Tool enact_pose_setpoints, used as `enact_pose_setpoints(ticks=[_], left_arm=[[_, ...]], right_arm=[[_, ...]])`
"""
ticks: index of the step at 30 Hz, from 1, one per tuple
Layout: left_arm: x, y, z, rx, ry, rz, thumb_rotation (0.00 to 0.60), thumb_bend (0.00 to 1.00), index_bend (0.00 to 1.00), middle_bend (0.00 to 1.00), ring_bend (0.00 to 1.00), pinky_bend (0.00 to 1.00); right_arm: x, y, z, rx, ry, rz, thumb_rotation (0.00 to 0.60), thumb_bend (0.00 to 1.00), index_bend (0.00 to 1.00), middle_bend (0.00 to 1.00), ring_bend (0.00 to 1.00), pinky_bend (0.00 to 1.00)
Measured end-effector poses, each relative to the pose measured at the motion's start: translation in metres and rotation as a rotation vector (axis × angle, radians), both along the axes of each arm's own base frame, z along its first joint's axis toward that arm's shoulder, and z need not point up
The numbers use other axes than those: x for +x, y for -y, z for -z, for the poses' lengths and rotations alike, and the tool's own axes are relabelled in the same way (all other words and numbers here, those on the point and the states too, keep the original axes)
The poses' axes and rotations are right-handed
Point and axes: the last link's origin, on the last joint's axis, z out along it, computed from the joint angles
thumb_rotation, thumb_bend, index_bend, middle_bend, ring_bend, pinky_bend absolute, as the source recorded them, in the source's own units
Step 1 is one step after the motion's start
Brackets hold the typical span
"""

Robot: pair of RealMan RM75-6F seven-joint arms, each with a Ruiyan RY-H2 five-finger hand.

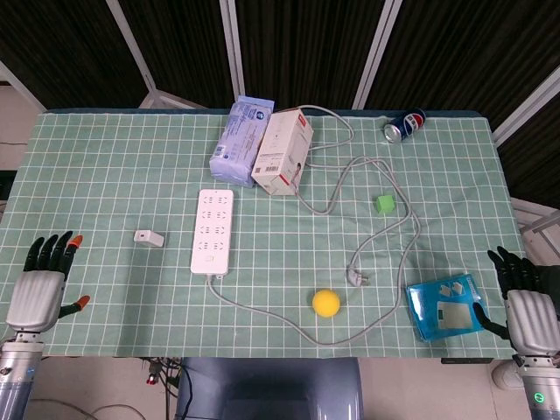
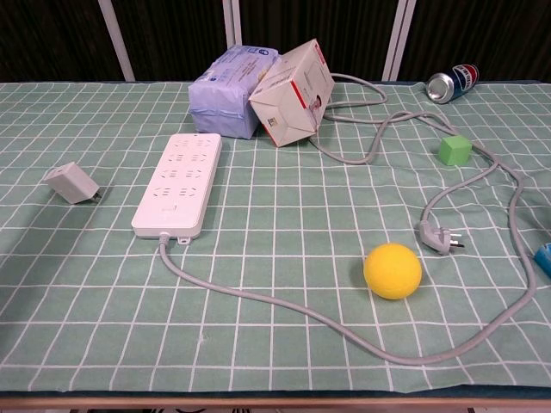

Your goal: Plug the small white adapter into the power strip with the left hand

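Observation:
The small white adapter [image 1: 148, 237] [image 2: 71, 184] lies on the green checked cloth, left of the white power strip [image 1: 213, 230] [image 2: 178, 181]. The strip lies lengthwise, its grey cable [image 1: 289, 322] looping right to a loose plug [image 1: 358, 277] [image 2: 436, 237]. My left hand [image 1: 45, 282] hovers open at the table's front left corner, well left of and nearer than the adapter, fingers spread and holding nothing. My right hand [image 1: 528, 302] hovers open at the front right corner. Neither hand shows in the chest view.
A blue tissue pack [image 1: 239, 138] and a white carton [image 1: 283, 151] stand behind the strip. A yellow ball [image 1: 326, 303], green cube [image 1: 385, 204], Pepsi can [image 1: 403, 125] and blue packet [image 1: 445, 306] lie to the right.

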Motion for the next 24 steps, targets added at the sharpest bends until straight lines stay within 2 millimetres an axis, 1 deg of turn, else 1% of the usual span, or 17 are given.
enact_pose_setpoints(ticks=[11, 16, 20, 21, 22, 24], left_arm=[[0.000, -0.001, 0.000, -0.007, 0.007, -0.015, 0.600, 0.00, 0.00, 0.00, 0.00, 0.00], [0.004, -0.007, 0.000, -0.012, 0.035, -0.031, 0.600, 0.00, 0.00, 0.00, 0.00, 0.00], [0.009, -0.024, -0.003, -0.029, 0.032, -0.040, 0.600, 0.00, 0.03, 0.00, 0.00, 0.00], [0.011, -0.033, -0.004, -0.041, 0.025, -0.045, 0.600, 0.00, 0.04, 0.01, 0.00, 0.00], [0.012, -0.036, -0.004, -0.047, 0.022, -0.046, 0.600, 0.00, 0.04, 0.02, 0.00, 0.00], [0.017, -0.049, -0.004, -0.066, 0.011, -0.054, 0.600, 0.00, 0.08, 0.07, 0.00, 0.00]], right_arm=[[0.001, 0.000, 0.000, 0.001, 0.007, 0.006, 0.600, 0.40, 0.00, 0.00, 0.00, 0.04], [0.000, 0.000, 0.001, 0.003, 0.014, 0.012, 0.600, 0.40, 0.00, 0.00, 0.00, 0.04], [0.000, 0.000, 0.000, 0.004, 0.014, 0.015, 0.600, 0.40, 0.00, 0.00, 0.00, 0.04], [-0.001, 0.000, 0.000, 0.004, 0.014, 0.016, 0.600, 0.40, 0.00, 0.00, 0.00, 0.04], [-0.001, 0.000, 0.000, 0.004, 0.015, 0.018, 0.600, 0.40, 0.00, 0.00, 0.00, 0.04], [-0.002, 0.000, 0.000, 0.003, 0.017, 0.020, 0.600, 0.40, 0.00, 0.00, 0.00, 0.04]])
